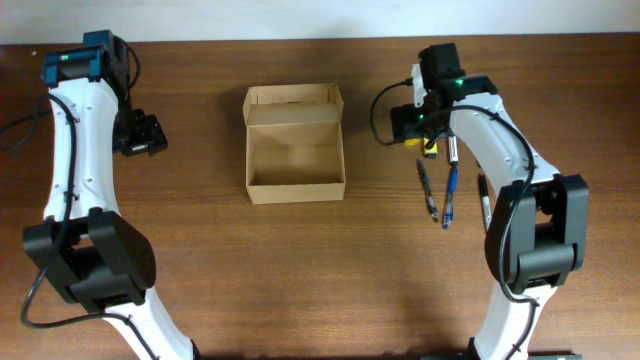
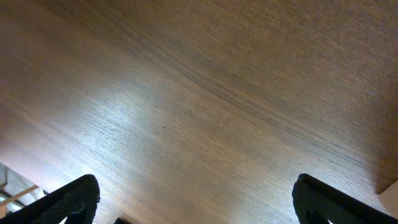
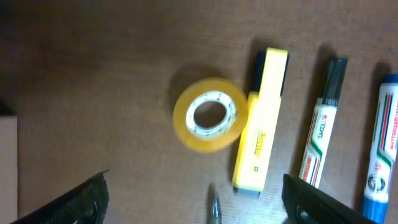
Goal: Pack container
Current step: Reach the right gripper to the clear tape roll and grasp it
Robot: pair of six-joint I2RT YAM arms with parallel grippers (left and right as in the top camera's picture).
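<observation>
The container (image 1: 295,188) is an open tan cardboard box at the table's middle, its flap lid folded up at the back, and it looks empty. My left gripper (image 1: 143,135) is open and empty over bare wood left of the box; the left wrist view (image 2: 199,208) shows only table between its fingers. My right gripper (image 1: 422,128) is open right of the box, above a yellow tape roll (image 3: 210,122) and a yellow highlighter (image 3: 260,146), touching neither. A green-and-white marker (image 3: 320,146), a blue marker (image 3: 380,162) and a pen tip (image 3: 215,211) lie beside them.
Three pens or markers (image 1: 428,190) (image 1: 450,195) (image 1: 483,205) lie side by side on the wood right of the box, under the right arm. An edge of the box shows at the left of the right wrist view (image 3: 6,162).
</observation>
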